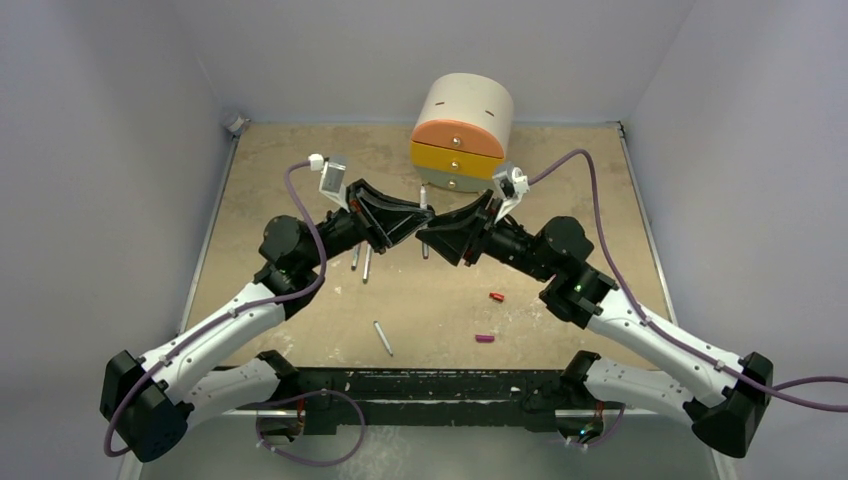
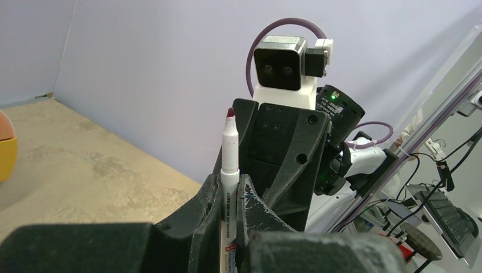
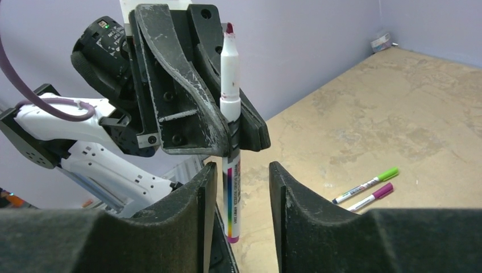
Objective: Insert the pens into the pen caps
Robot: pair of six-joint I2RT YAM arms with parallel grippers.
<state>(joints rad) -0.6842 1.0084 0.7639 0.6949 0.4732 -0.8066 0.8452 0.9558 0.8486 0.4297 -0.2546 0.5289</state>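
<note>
Above mid-table, left pincer [image 2: 229,192] clamps an uncapped pen [image 3: 229,74]; right pincer [image 3: 242,169] stands parted around it.

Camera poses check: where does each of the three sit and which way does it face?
Top external: above and behind the bases, looking down on the table; both arms show, meeting before the drawer box.
Left wrist: on the left arm, looking past its own left tool, shut on an uncapped pen, at the right arm's wrist camera.
Right wrist: on the right arm, looking past its own open right tool at the left tool.
Shared: the wrist views face each other; both show that pen.
</note>
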